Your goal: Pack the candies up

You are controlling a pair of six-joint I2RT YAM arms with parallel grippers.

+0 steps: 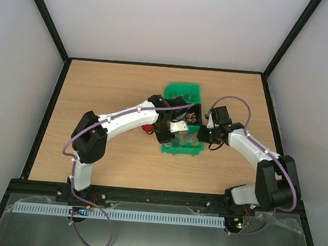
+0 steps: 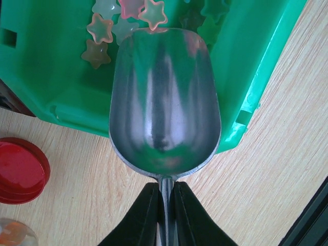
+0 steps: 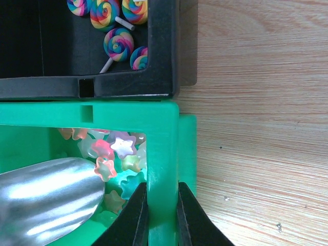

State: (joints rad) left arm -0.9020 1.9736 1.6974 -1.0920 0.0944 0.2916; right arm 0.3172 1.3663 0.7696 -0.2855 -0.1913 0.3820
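Candies point(image 2: 100, 28) in green bin point(image 2: 51, 77), beyond scoop point(image 2: 164, 102) held by left claw point(image 2: 165, 193).

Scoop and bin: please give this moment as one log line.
left pincer: shut on scoop | scoop: empty, at star candies | right pincer: shut on green bin wall

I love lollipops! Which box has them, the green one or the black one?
The black box: rainbow swirl lollipops lie inside. The green box holds star sweets.
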